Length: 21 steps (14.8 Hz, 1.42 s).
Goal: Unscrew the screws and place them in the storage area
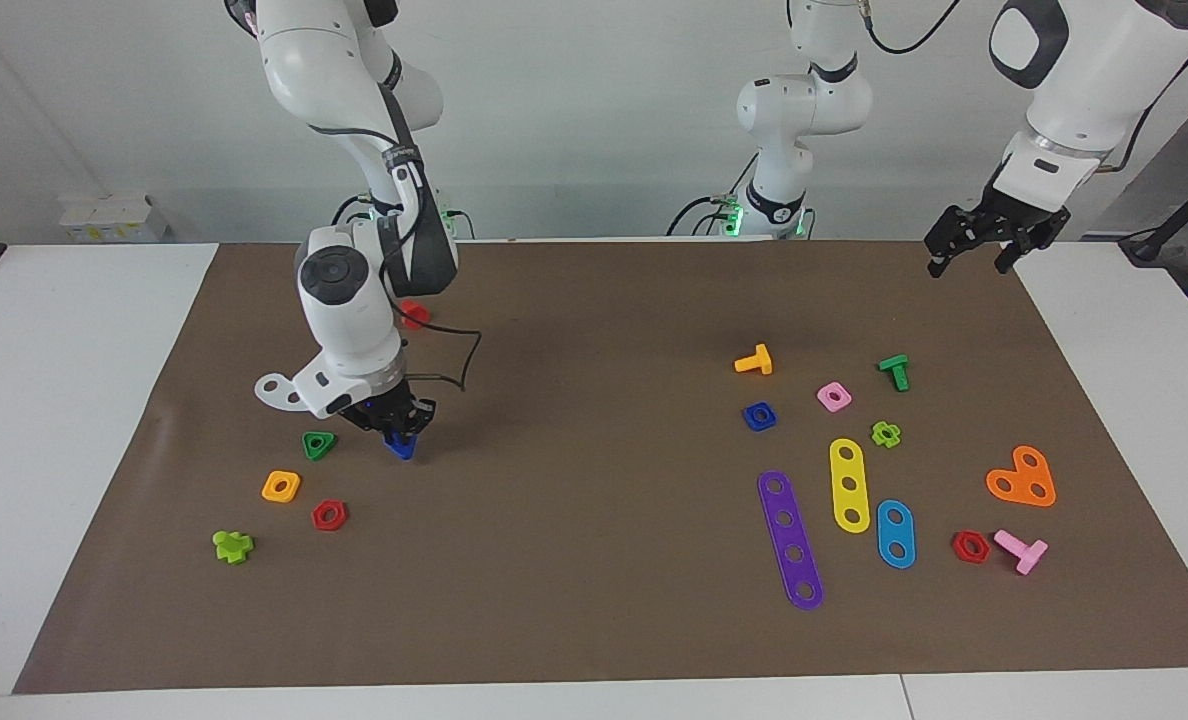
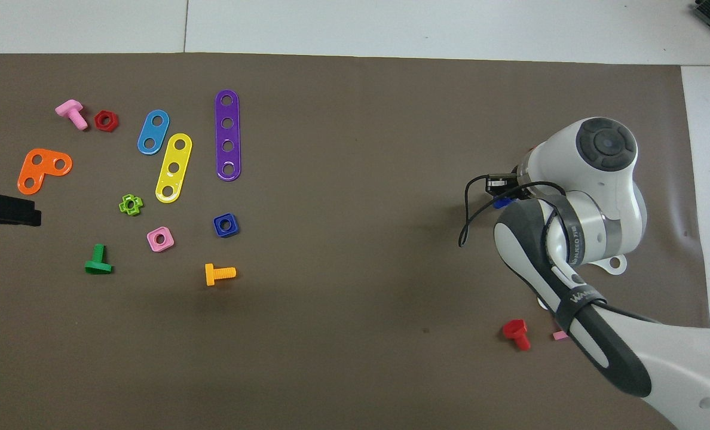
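Your right gripper (image 1: pixel 395 428) has its fingers pinched on the dark-blue screw (image 1: pixel 401 446), which sits low over the brown mat (image 1: pixel 594 620) at the right arm's end of the table; whether the screw already rests on the mat you cannot tell. From overhead the arm hides nearly all of it, and only a sliver of blue (image 2: pixel 501 202) shows under the wrist. Just beside the gripper lies the green triangular nut (image 1: pixel 319 444), with the orange square nut (image 1: pixel 281 486), the red hex nut (image 1: pixel 329 515) and the lime cross nut (image 1: pixel 232 545) farther from the robots. A red screw (image 2: pixel 517 333) lies nearer to the robots, partly hidden by the arm in the facing view.

If this cluster is the storage area, the risk lies in the release. The screw is stubby and flat-headed, so dropped from any height it will likely roll or tip into the green triangular nut. Spread the fingers only once it is down, and lift straight up so the wrist does not sweep the neighbours.

Your left gripper (image 1: pixel 984 250) is moving, raised, fingers spread, over the mat's edge at the left arm's end, well apart from the dark-blue square nut (image 1: pixel 759 415).
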Motion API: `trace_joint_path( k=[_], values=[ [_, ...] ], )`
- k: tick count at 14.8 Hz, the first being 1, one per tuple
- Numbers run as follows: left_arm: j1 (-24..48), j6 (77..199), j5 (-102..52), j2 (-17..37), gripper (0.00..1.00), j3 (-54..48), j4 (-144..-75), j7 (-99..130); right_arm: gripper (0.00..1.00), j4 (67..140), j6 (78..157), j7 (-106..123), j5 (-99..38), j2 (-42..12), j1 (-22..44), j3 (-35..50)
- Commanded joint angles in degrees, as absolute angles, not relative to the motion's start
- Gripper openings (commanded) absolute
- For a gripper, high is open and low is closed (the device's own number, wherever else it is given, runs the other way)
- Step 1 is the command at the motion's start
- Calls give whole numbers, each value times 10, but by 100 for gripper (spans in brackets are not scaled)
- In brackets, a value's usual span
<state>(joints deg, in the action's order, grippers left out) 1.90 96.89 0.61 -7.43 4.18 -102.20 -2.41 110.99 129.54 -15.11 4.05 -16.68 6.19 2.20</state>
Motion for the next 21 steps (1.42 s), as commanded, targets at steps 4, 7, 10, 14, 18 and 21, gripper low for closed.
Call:
trace_joint_path(
  k=[4,7,10,14,18,21],
  values=[
    [13,941,21,-12,100,45,-891,-29,39,1173,1344,-106,25,-143,34,30],
    [13,935,18,17,100,46,-859,-31,87,1165,1340,-111,25,-138,33,29],
    [12,902,18,75,100,48,-779,-31,87,1137,1304,-111,25,-101,30,26],
    [20,911,18,53,100,45,-823,-33,88,1051,1175,-108,25,-55,20,20],
    [21,926,18,18,100,40,-894,-36,96,944,1045,-108,26,-46,18,20],
    [21,918,18,11,100,40,-904,-46,99,886,974,-105,25,-40,17,21]
  ],
)
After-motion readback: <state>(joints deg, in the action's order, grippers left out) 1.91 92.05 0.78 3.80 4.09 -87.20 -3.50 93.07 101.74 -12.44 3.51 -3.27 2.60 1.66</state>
